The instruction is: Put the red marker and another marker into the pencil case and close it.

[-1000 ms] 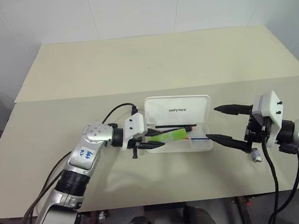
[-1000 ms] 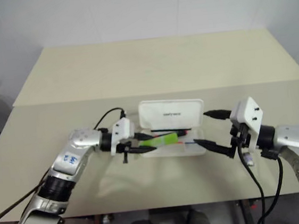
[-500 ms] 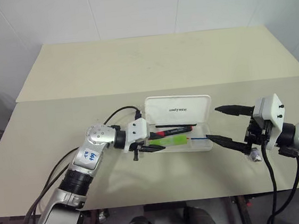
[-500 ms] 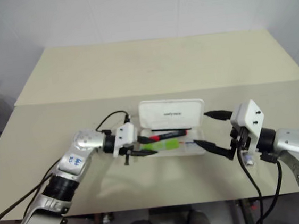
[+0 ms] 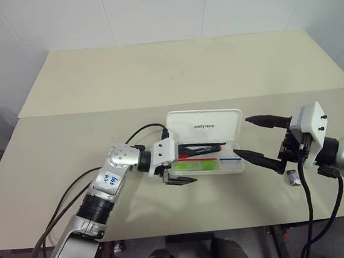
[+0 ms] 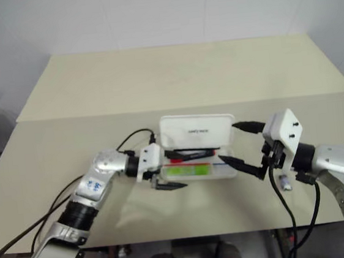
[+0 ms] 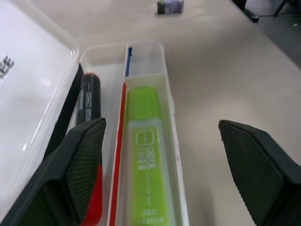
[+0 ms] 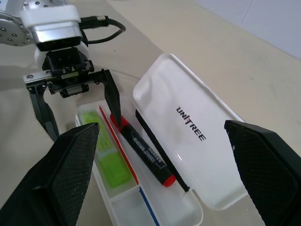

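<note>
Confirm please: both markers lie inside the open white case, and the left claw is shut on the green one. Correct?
Not quite. The left claw is open and holds nothing. The right wrist view shows the green marker and the red marker lying free inside the open case.

Both arms raised over the table, grippers facing inward toward each other

Left arm bent in from the left, wrist turned so the left gripper (image 5: 182, 171) points rightward and a little down; two black fingers (image 8: 109, 93) spread wide, nothing between them; right arm reaching in from the right, right gripper (image 5: 259, 138) pointing leftward, roughly level; its fingers (image 5: 256, 157) splayed far apart, one above the other, holding nothing
</note>
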Robot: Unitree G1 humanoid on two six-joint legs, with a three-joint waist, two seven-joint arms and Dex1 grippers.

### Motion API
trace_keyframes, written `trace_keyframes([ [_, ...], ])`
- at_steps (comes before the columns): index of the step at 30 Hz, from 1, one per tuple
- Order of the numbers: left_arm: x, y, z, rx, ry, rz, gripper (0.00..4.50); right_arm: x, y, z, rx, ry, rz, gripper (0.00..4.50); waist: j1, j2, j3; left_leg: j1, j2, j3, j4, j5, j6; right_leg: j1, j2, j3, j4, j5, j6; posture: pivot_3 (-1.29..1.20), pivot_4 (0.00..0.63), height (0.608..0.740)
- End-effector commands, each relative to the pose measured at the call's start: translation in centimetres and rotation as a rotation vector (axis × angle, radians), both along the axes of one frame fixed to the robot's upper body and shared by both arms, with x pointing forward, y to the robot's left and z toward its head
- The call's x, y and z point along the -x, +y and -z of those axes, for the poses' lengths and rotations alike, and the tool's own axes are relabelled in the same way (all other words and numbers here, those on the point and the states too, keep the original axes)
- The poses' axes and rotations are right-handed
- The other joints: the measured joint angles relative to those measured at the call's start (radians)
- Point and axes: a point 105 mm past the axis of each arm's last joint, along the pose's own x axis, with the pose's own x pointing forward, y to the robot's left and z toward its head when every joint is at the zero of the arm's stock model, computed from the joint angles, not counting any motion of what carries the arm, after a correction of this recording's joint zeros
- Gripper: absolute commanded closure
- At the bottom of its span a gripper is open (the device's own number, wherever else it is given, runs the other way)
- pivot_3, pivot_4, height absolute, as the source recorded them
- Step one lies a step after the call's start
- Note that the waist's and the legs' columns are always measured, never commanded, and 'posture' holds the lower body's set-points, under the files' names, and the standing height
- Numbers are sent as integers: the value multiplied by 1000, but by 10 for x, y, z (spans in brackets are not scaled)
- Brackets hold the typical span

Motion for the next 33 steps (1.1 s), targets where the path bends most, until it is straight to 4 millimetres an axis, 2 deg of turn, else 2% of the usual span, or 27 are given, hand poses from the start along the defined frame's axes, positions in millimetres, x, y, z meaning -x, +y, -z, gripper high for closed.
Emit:
trace_keyframes([
  [1,8,2,-17,58,-27,25,387,3,5,-8,-9,-24,-18,0,0,0,0,0,0,0,0,0,0,0,0,0,0,0,0,0,150,740],
  [6,18,18,-31,122,-32,12,387,2,-7,-2,-62,45,36,0,-2,0,0,0,1,0,-1,0,0,0,0,0,0,0,0,0,150,740],
  [12,30,44,-45,168,-43,-37,387,8,-48,32,-30,154,183,0,6,0,0,0,1,-2,-1,0,1,0,-1,1,0,0,0,0,150,740],
  [18,40,63,-52,173,-49,-87,387,24,-79,50,36,224,264,0,5,0,0,1,0,0,-1,-1,2,0,0,2,-1,0,0,0,150,740],
  [23,42,75,-53,173,-49,-140,387,35,-86,53,47,249,320,0,6,1,0,1,1,0,-1,-1,1,1,1,2,-2,0,0,0,150,740],
  [28,43,69,-52,195,-46,-144,387,46,-78,64,43,283,348,0,16,1,0,1,1,0,-1,-1,1,2,1,2,-4,0,0,0,150,740],
  [33,42,65,-56,202,-61,-137,387,44,-85,73,38,294,440,0,22,1,0,1,1,0,-1,-1,1,2,1,4,-6,0,0,0,150,740],
])
